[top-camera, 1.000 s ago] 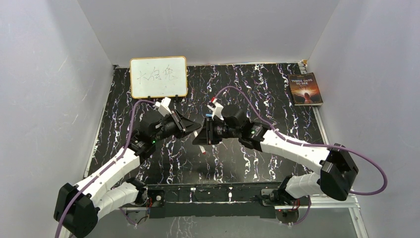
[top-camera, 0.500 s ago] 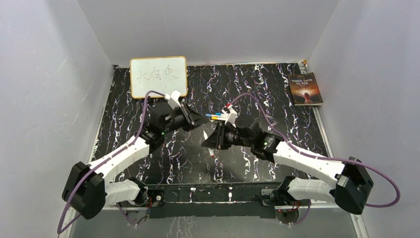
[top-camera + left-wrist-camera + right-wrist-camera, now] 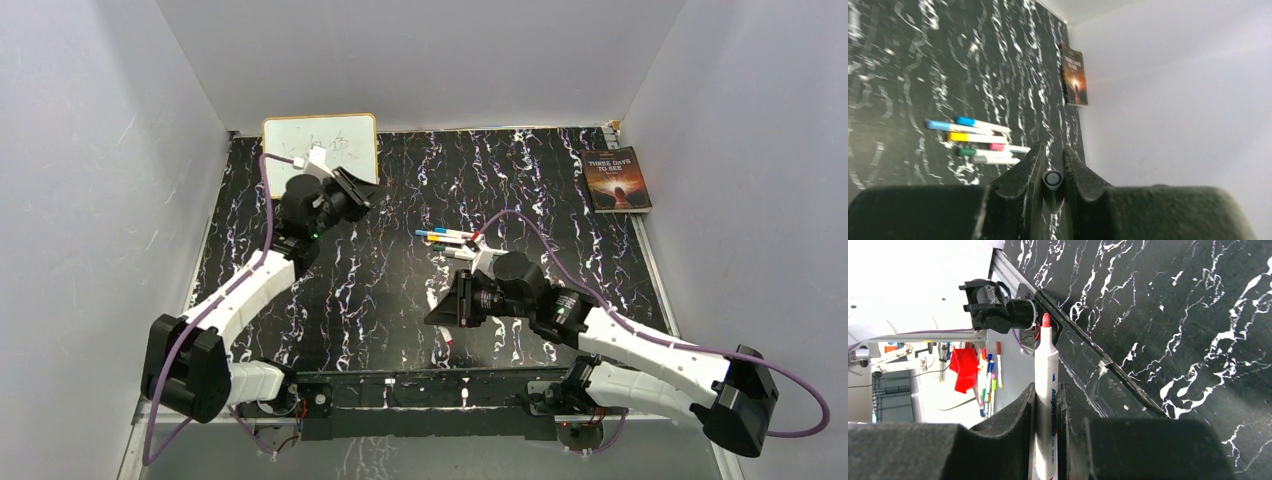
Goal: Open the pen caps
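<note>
So the right gripper (image 3: 1046, 389) is clamped tight on a pen (image 3: 1046, 355), white barrel running straight up between the fingers, with the bare red tip (image 3: 1046, 320) sticking out past them, no cap on it. From the top view that gripper (image 3: 440, 308) is held well above the table (image 3: 560, 215), close to the near edge, tip pointing toward the arm bases. The left gripper (image 3: 1053, 150) is squeezed on a small round cap (image 3: 1053, 179), seen end-on, looks dark from here so I can't call the colour. That arm is up at the far left, its gripper (image 3: 352, 190) right in front of the whiteboard (image 3: 330, 135) and well apart from the pen. The other pens (image 3: 975, 140) lie bunched side by side mid-table (image 3: 447, 238), with blue, yellow, green and pink ends showing. A book (image 3: 617, 180) lies flat at the far right edge.
</note>
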